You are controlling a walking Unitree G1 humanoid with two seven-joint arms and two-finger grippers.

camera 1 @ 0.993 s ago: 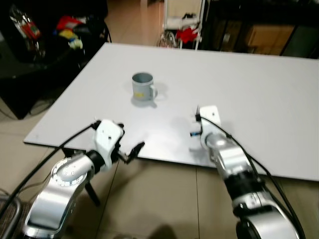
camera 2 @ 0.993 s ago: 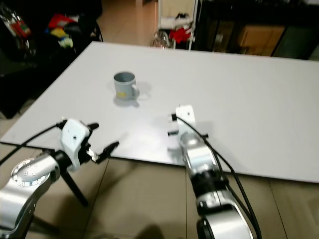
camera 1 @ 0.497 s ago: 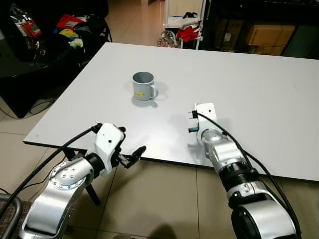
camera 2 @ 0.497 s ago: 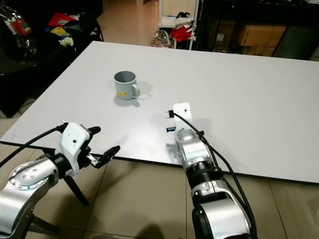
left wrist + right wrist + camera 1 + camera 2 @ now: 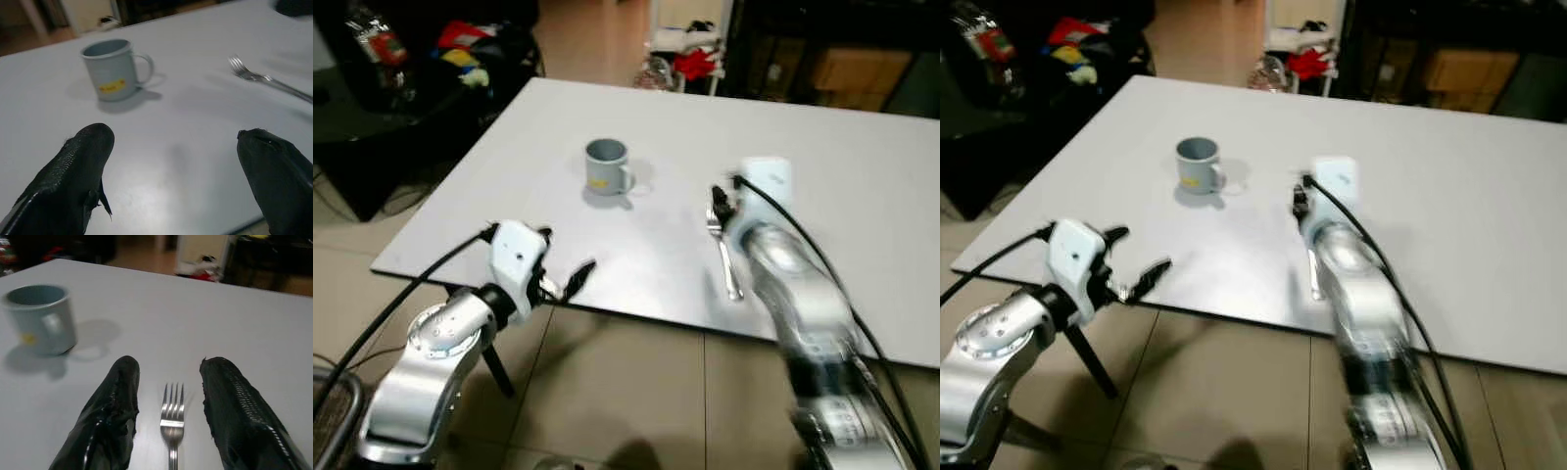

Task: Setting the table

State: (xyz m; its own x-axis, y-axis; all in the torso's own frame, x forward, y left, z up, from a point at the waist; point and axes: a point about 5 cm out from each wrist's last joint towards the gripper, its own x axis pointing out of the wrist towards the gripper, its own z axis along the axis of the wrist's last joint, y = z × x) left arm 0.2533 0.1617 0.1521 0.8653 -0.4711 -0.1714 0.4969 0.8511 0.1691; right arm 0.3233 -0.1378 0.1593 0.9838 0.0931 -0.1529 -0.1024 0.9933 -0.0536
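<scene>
A slim silver metal fork lies flat on the wide white rectangular worktop, tines toward the far side, with the right claw raised well above it: the two black fingers stand apart and grip nothing. From the fork, the small grey-blue ceramic mug with a yellow mark stands upright at about ten o'clock, near but well clear of it, handle turned toward the fork's side. The left claw hovers at the near edge of the worktop, at roughly seven o'clock from the mug, its fingers spread wide and empty. The fork looks light, rigid and smooth, and it sits so low on the flat surface that there is little to get under; I judge the best hold is across the narrow neck just behind the tines or on the handle's mid-length, pinched by its edges so it cannot swivel. Polished steel on a slick top may skate away if only one finger touches first. The mug is heavier and breakable; its rim wall or handle would take a grip.
</scene>
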